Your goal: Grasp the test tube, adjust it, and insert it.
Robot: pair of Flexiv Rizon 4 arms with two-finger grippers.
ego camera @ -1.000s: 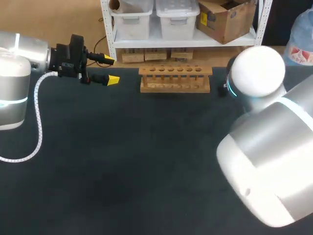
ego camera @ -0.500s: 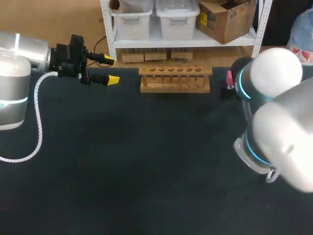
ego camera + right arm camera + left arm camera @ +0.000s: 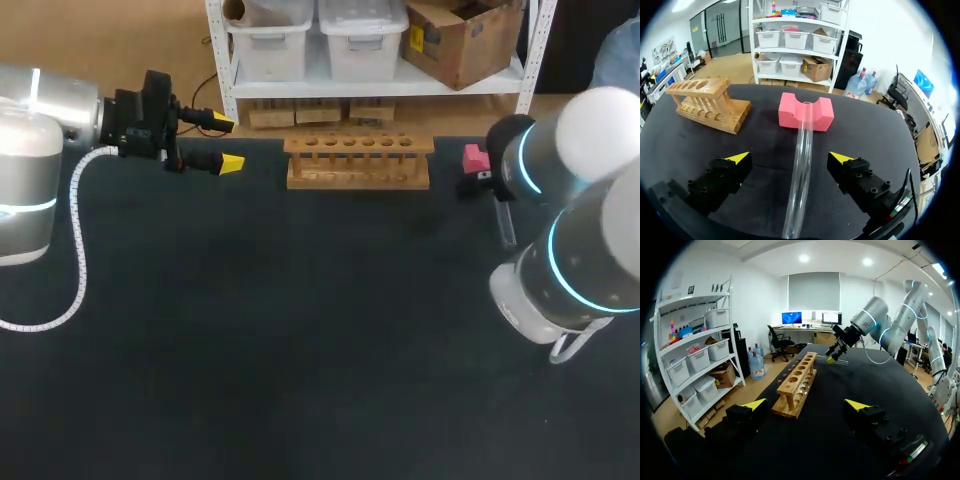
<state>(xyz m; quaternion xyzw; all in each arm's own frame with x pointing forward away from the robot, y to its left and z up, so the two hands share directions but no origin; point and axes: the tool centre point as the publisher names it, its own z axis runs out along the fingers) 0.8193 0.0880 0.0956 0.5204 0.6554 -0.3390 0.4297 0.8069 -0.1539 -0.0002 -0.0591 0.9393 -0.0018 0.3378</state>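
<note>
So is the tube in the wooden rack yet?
No, the test tube lies with one end in the pink block, apart from the wooden rack.

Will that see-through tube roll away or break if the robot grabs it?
The clear round test tube looks like thin glass, so a hard squeeze could probably crack it. Being smooth and round, it may slip or roll, though its far end rests in the notch of the pink foam block, which likely steadies it.

Legible text, labels, numbers, signs: none found on the test tube, wooden rack, pink block or surface.
</note>
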